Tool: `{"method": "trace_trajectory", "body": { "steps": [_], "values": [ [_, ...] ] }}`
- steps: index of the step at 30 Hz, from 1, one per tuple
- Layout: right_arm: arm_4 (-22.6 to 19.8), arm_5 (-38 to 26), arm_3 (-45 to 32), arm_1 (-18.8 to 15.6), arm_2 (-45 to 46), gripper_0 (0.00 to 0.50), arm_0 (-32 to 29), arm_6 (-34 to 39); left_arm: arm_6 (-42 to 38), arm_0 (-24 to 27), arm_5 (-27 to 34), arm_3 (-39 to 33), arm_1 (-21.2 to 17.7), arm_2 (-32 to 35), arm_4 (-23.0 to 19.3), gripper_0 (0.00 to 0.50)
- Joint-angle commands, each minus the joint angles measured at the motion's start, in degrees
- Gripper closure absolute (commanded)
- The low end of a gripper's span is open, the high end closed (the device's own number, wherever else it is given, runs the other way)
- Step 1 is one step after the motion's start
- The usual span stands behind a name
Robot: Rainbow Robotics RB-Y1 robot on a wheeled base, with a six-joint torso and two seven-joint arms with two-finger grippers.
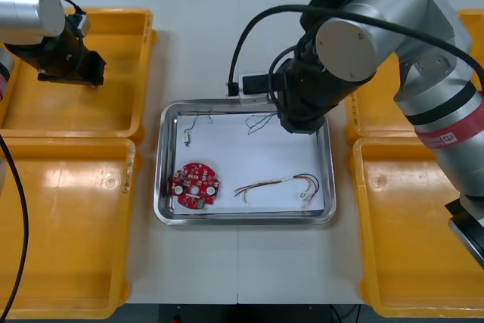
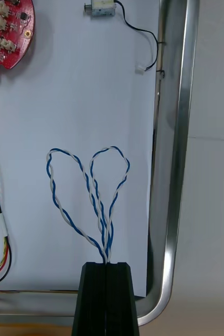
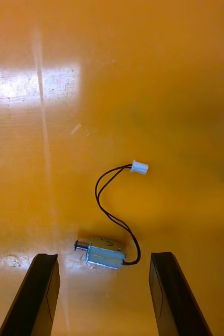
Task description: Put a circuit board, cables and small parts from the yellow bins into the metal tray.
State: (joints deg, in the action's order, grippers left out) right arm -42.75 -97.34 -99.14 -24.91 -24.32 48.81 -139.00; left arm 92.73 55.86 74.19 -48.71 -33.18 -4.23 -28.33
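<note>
The metal tray, white inside, holds a round red circuit board, a red and yellow cable and a small metal part on a black wire. My right gripper is over the tray's far right corner, shut on the ends of a twisted blue and white cable. The cable's two loops spread out from the gripper over the white floor. My left gripper hangs open over the far left yellow bin. A second small metal part lies between its fingers.
Yellow bins flank the tray: near left, far right, near right. The tray's rim runs close beside the blue and white cable. A white connector ends the bin part's black wire.
</note>
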Motion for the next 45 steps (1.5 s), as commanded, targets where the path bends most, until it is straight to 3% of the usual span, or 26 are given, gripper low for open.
{"method": "trace_trajectory", "body": {
  "steps": [1, 7, 16, 23, 24, 25, 26, 27, 28, 45],
  "values": [
    [2.8, 1.8, -1.8, 0.8, -4.5, 0.500, 2.2, -3.5, 7.2, 3.5, -1.7, 1.0, -1.4, -0.6, -0.8, 0.000],
    [5.8, 3.4, -1.8, 0.8, -8.4, 0.500, 1.6, -4.0, 8.1, 3.5, -4.4, 3.4, -0.7, -0.7, -1.6, 0.000],
    [5.4, 8.2, 2.0, 0.9, -8.6, 0.500, -0.3, -5.1, 8.2, 3.5, -6.0, 4.4, -0.7, -2.5, -2.3, 0.000],
    [8.3, 10.7, 2.5, 0.8, -10.1, 0.500, -1.4, -5.3, 8.3, 3.4, -6.3, 4.5, -0.7, -3.6, -2.8, 0.000],
    [8.5, 10.9, 2.5, 0.8, -10.1, 0.500, -1.5, -5.4, 8.2, 3.4, -6.4, 4.5, -0.7, -3.8, -2.8, 0.011],
    [8.9, 11.0, 2.5, 0.9, -10.3, 0.500, -1.9, -5.4, 8.1, 3.4, -6.7, 4.5, -0.7, -4.2, -2.7, 0.110],
    [9.3, 11.2, 2.5, 0.9, -10.3, 0.500, -2.2, -5.4, 8.1, 3.4, -7.0, 4.5, -0.7, -4.4, -2.8, 0.260],
    [9.4, 11.3, 2.5, 0.9, -10.3, 0.500, -2.4, -5.4, 8.1, 3.4, -7.0, 4.5, -0.7, -4.4, -2.8, 0.353],
    [9.8, 11.6, 2.5, 0.8, -10.3, 0.500, -2.9, -5.5, 8.1, 3.4, -7.0, 4.5, -0.7, -4.4, -2.8, 0.498],
    [13.0, 18.6, 2.5, -0.2, -12.3, 0.500, -7.4, -6.1, 8.2, 3.3, -6.7, 4.4, -0.7, -4.4, -3.0, 0.500]
  ]
}}
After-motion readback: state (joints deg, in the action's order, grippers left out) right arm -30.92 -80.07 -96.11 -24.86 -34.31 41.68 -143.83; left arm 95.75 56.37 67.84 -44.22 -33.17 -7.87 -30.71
